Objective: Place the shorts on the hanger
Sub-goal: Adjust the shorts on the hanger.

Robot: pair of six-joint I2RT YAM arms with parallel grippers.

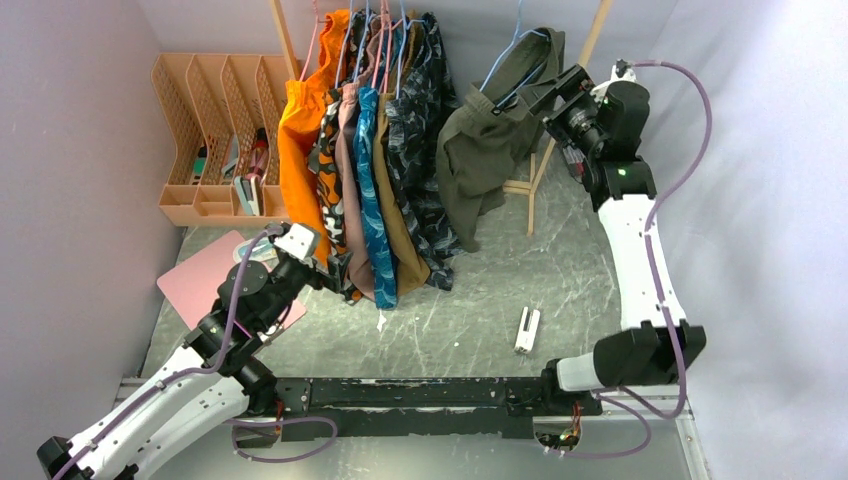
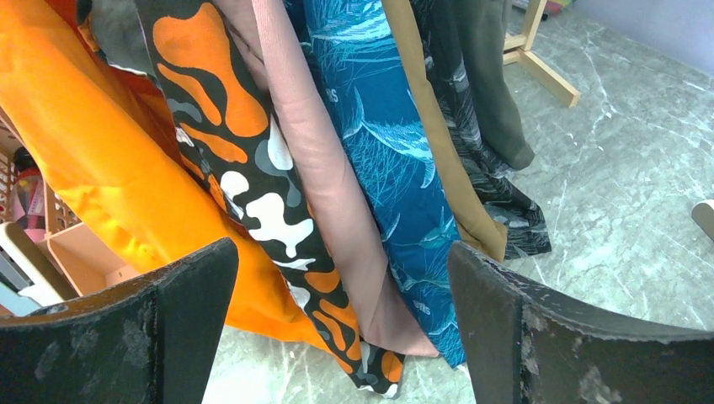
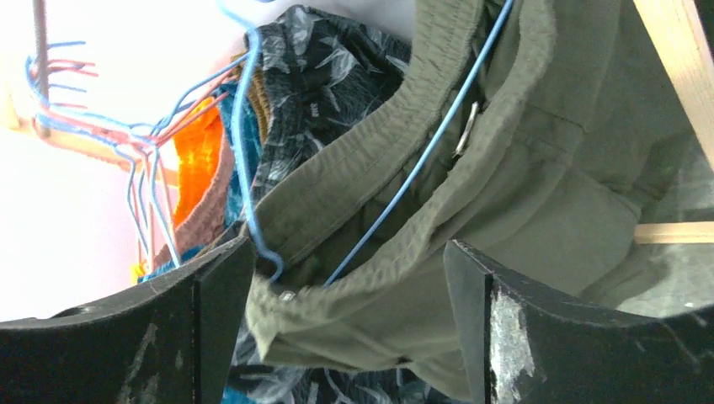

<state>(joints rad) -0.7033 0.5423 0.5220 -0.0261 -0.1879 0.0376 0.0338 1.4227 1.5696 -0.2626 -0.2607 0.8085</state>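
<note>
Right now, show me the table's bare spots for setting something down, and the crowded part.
Biggest bare patch: table between the hanging clothes' hems and the base rail, holding only a small white object. Another lies between the wooden rack leg and the right arm. Crowded: back left, by the organizer, pink mat and left arm.

Plain olive-green shorts (image 1: pixel 490 150) on a light-blue hanger (image 3: pixel 390 194); alongside, a bright orange garment (image 1: pixel 300 130), orange-black-white camouflage garment (image 2: pixel 253 194), blue fish-print garment (image 2: pixel 379 143); grey marbled desk (image 1: pixel 560 260)
</note>
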